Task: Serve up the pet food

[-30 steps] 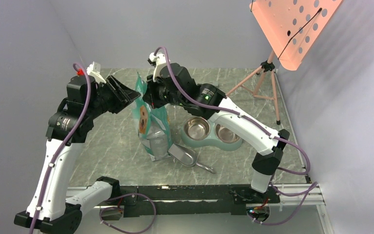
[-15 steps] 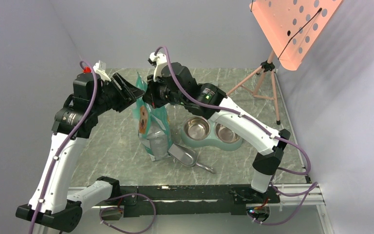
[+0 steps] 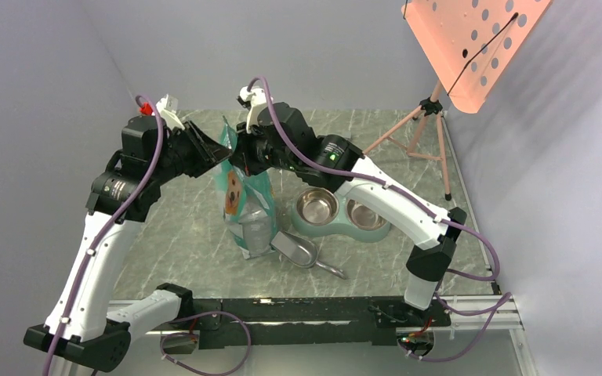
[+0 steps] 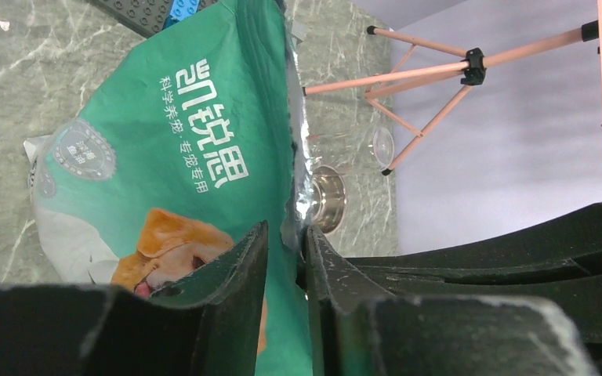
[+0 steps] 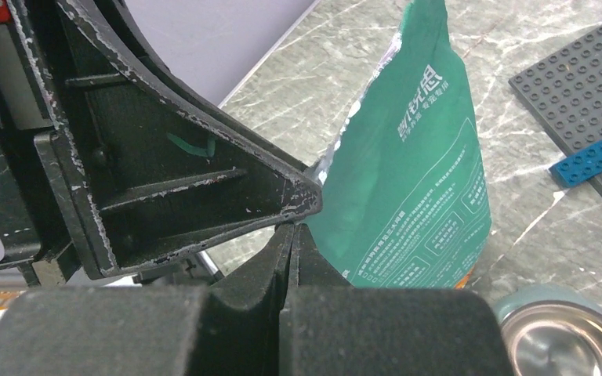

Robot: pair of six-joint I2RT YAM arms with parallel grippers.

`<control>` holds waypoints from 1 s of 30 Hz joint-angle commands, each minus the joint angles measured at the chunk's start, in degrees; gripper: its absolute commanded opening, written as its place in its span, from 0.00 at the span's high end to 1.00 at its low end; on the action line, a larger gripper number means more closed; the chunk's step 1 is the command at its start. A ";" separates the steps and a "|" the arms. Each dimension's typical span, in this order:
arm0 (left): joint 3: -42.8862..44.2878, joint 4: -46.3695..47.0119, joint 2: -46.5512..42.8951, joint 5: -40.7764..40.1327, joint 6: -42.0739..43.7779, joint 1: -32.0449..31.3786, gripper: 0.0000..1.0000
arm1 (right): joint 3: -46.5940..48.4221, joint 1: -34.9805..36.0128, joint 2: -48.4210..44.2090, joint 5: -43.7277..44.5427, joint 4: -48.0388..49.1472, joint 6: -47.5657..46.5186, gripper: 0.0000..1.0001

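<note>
The teal-and-white pouch [image 3: 239,196] with the golden dog stands upright in the middle of the table. The pet food is hidden inside it. My right gripper [image 3: 241,157] is shut on the pouch's top edge from the right; its fingertips [image 5: 294,231] press together against the pouch [image 5: 415,188]. From the left, my left gripper [image 3: 221,153] straddles the same top. In the left wrist view the pouch's [image 4: 188,157] torn silver edge runs between the left gripper's [image 4: 286,244] jaws, which stand a narrow gap apart.
The grey-green twin bowl dish [image 3: 342,211] sits right of the pouch, and the metal scoop [image 3: 298,249] lies in front of it. A pink tripod [image 3: 427,117] with a perforated board [image 3: 470,47] stands back right. A grey baseplate [image 5: 588,102] with a blue brick [image 5: 596,157] lies behind the pouch.
My left gripper has moved right onto the pouch's top, and its jaws have narrowed round the edge. The right gripper and the pouch have stayed put.
</note>
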 commanded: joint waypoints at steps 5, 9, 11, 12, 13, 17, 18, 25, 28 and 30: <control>1.04 -5.69 1.67 -3.22 6.34 -0.08 0.77 | 3.20 1.05 -1.16 10.60 -3.80 -1.97 1.00; 1.48 -5.92 2.47 -2.48 6.75 -0.08 0.82 | 5.01 2.22 -0.24 14.72 -5.77 -3.19 1.00; 1.08 -5.23 2.63 -1.43 6.44 -0.07 0.80 | 5.70 3.04 -0.05 15.55 -5.76 -4.15 1.00; 0.86 -4.87 2.56 -0.92 6.03 -0.08 0.76 | 5.69 3.16 -0.01 14.92 -5.40 -4.29 1.00; 0.60 -4.40 2.35 -0.36 5.57 -0.08 0.71 | 5.21 3.14 -0.19 13.96 -4.39 -4.27 1.00; -0.13 -3.47 0.57 -0.60 2.95 -0.08 0.62 | 5.28 3.27 -0.27 13.24 -4.09 -4.15 1.00; -0.37 -3.33 -0.09 -0.85 2.59 -0.08 0.59 | 5.11 3.27 -0.36 13.12 -3.98 -4.25 1.00; -0.99 -0.92 -2.01 0.13 -0.43 0.01 0.54 | 2.50 3.27 -2.35 10.82 -3.24 -3.91 1.00; 0.34 -0.68 -1.47 1.09 -0.95 0.01 0.36 | 1.69 3.27 -2.81 9.92 -3.20 -3.38 1.00; 0.72 -0.35 -1.40 1.27 -1.12 0.07 0.33 | 0.46 3.27 -3.42 9.11 -2.23 -3.29 1.00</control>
